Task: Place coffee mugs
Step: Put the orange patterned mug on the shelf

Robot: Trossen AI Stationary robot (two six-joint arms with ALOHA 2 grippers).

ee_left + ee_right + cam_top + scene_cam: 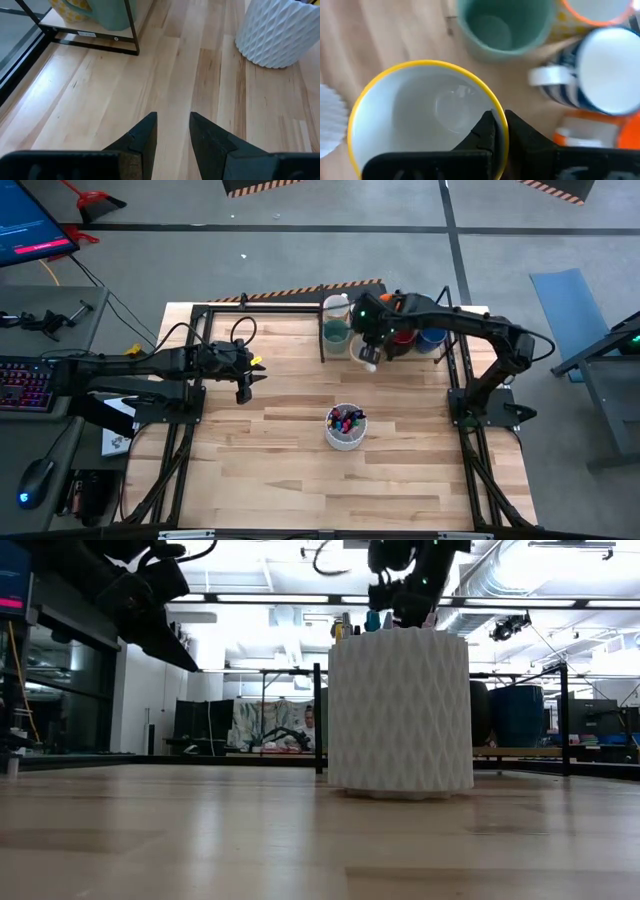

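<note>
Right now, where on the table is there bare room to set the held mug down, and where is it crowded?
Bare wood lies between the left gripper and the white pen cup, and along the near edge of the table. The far side is crowded: the rack holds mugs, including a teal mug, where the right gripper pinches the yellow-rimmed mug.

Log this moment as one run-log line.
right gripper: shut on yellow-rimmed mug rim, by rack | left gripper: open, empty, over table | pen cup: mid-table

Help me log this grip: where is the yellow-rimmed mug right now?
The yellow-rimmed mug is at the table's far right, its rim pinched by the right gripper, beside the teal green mug and the blue-striped mug.
</note>
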